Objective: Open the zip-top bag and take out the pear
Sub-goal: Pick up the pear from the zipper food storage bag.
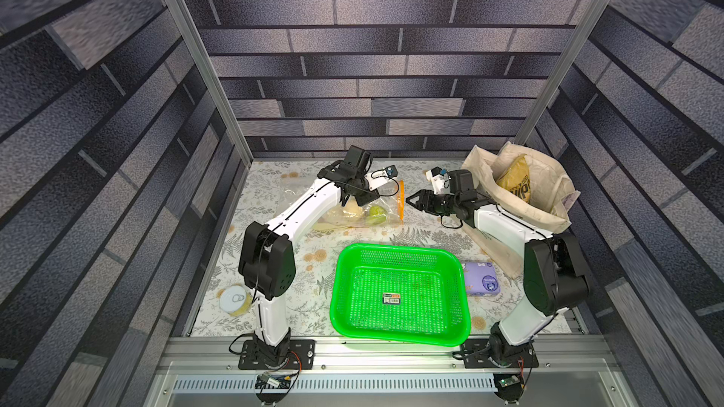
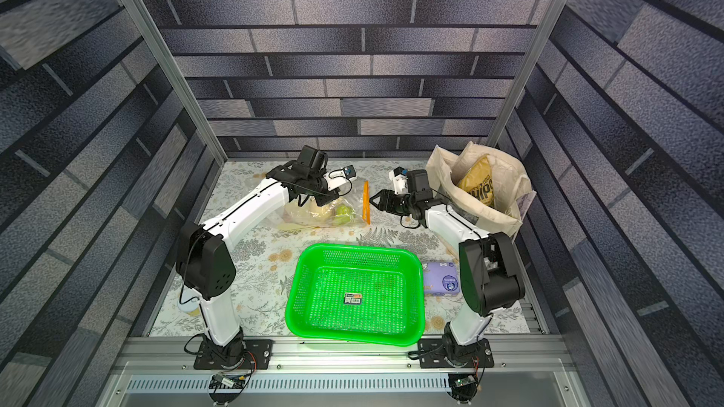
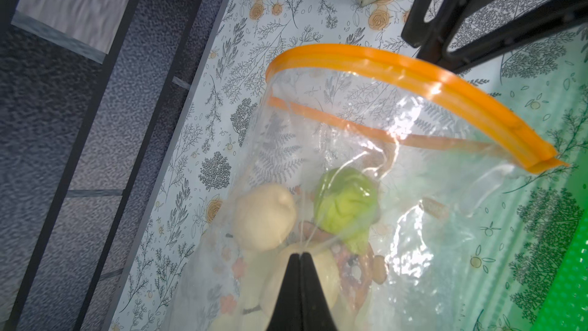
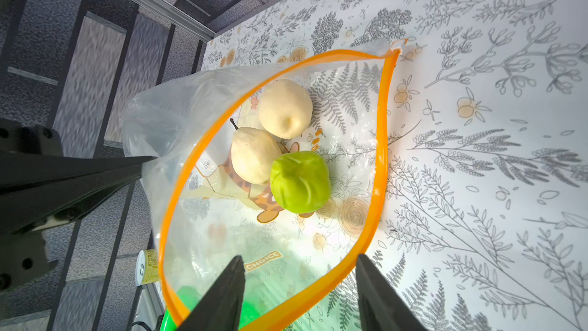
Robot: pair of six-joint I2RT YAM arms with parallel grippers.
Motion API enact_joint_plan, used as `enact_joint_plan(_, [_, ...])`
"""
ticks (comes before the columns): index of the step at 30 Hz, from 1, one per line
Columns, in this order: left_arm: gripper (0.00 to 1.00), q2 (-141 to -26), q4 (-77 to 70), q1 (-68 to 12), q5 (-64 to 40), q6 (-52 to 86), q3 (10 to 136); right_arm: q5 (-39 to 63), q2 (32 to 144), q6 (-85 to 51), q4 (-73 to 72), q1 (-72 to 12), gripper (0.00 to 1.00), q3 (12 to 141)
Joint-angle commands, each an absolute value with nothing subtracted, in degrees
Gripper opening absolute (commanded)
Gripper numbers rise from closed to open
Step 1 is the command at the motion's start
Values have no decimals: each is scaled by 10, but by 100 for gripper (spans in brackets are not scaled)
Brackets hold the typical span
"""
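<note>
Centring over the cream stemmed pear (image 4: 251, 154), the spread right gripper (image 4: 299, 257) should dodge the crinkly clear zip-top bag (image 4: 191, 97) that the left gripper (image 3: 299, 254) pinches.

Clear, orange-edged zip-top bag (image 4: 197, 97), green basket (image 1: 395, 249), floral tablecloth (image 1: 297, 307)

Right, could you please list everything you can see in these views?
zip-top bag: one, clear with orange zip strip, back centre, mouth open
pear: one, cream with stem, inside bag
round fruit: one, cream, inside bag
ridged ball: one, green, inside bag
basket: one, green, front centre, holding only a label
tote bag: one, cream, back right
chips bag: one, yellow, inside tote
tissue pack: one, purple, right of basket
can: one, yellow, front left
left tool: black, shut on bag's plastic
right tool: black, open at bag's mouth
</note>
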State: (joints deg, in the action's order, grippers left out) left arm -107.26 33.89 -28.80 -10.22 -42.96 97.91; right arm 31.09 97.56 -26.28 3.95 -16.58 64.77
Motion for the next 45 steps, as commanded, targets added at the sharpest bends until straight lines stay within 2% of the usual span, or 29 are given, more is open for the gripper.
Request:
enact_joint_plan(1, [0, -1052, 342, -285, -99, -413, 970, 334, 1006, -291, 74, -163, 61, 681])
enact_joint_plan(9, [0, -1054, 344, -286, -97, -411, 974, 373, 1068, -413, 57, -168, 67, 728])
enact_joint_plan(20, [0, -1066, 349, -293, -93, -411, 991, 368, 1108, -471, 64, -195, 75, 759])
enact_joint_plan(22, [0, -1066, 350, -294, -92, -410, 992, 368, 1117, -487, 51, -197, 89, 757])
enact_joint_plan(23, [0, -1066, 349, -294, -92, -410, 991, 367, 1122, -492, 48, -198, 90, 758])
enact_joint_plan(35, [0, -1063, 346, -295, -96, -405, 990, 405, 1187, -521, 7, -216, 90, 788])
enact_joint_plan(45, [0, -1069, 343, -302, -99, -401, 996, 408, 1232, -491, 48, -233, 89, 846])
